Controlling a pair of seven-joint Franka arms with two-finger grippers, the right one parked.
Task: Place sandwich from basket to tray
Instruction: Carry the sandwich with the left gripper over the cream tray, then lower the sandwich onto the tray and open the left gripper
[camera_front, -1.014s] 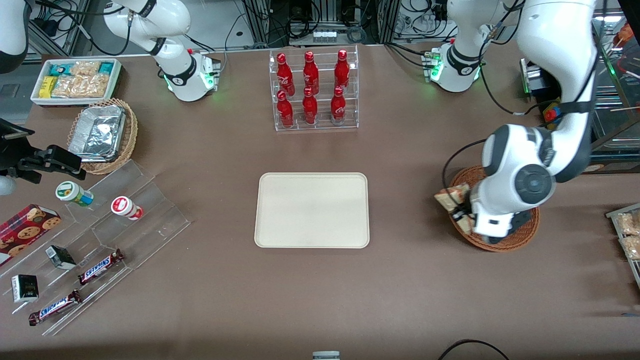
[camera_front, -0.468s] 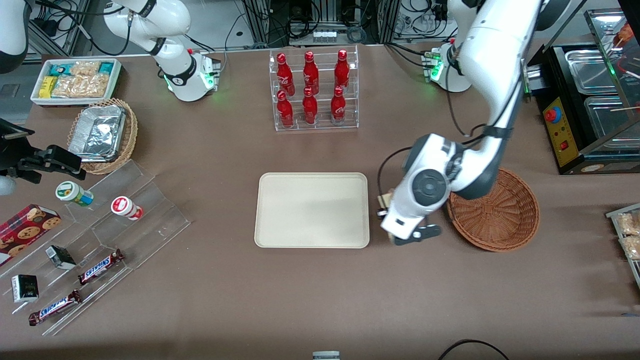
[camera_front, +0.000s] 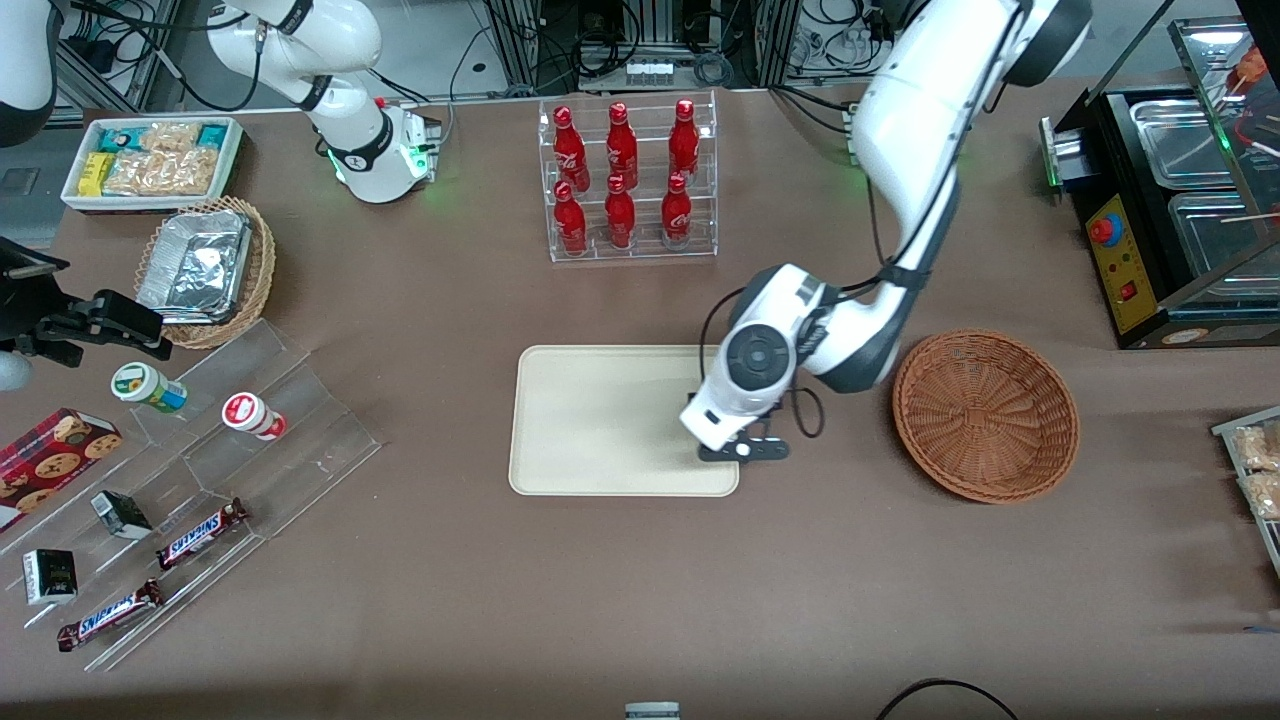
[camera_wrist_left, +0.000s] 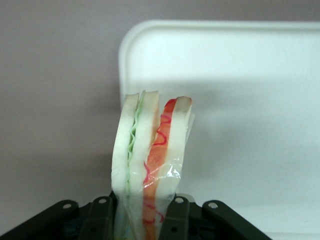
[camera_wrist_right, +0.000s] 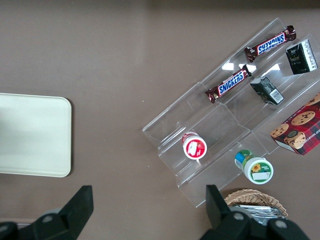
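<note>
My left gripper (camera_front: 742, 449) hangs over the corner of the cream tray (camera_front: 600, 420) that lies nearest the basket and the front camera. It is shut on the sandwich (camera_wrist_left: 150, 150), a plastic-wrapped wedge of pale bread with green and red filling, held on edge between the black fingers (camera_wrist_left: 176, 216). In the left wrist view the gripper (camera_wrist_left: 142, 210) and the sandwich are above the tray's rounded corner (camera_wrist_left: 250, 100). In the front view the wrist hides the sandwich. The round reddish-brown wicker basket (camera_front: 985, 415) stands empty beside the tray, toward the working arm's end.
A clear rack of red bottles (camera_front: 632, 180) stands farther from the front camera than the tray. Toward the parked arm's end are an acrylic stand with snacks (camera_front: 200, 470), a lighter wicker basket with a foil container (camera_front: 205, 270) and a white snack bin (camera_front: 150, 160).
My gripper has lifted the sandwich out of the basket and carried it sideways to over the tray's corner. The basket is now empty.
</note>
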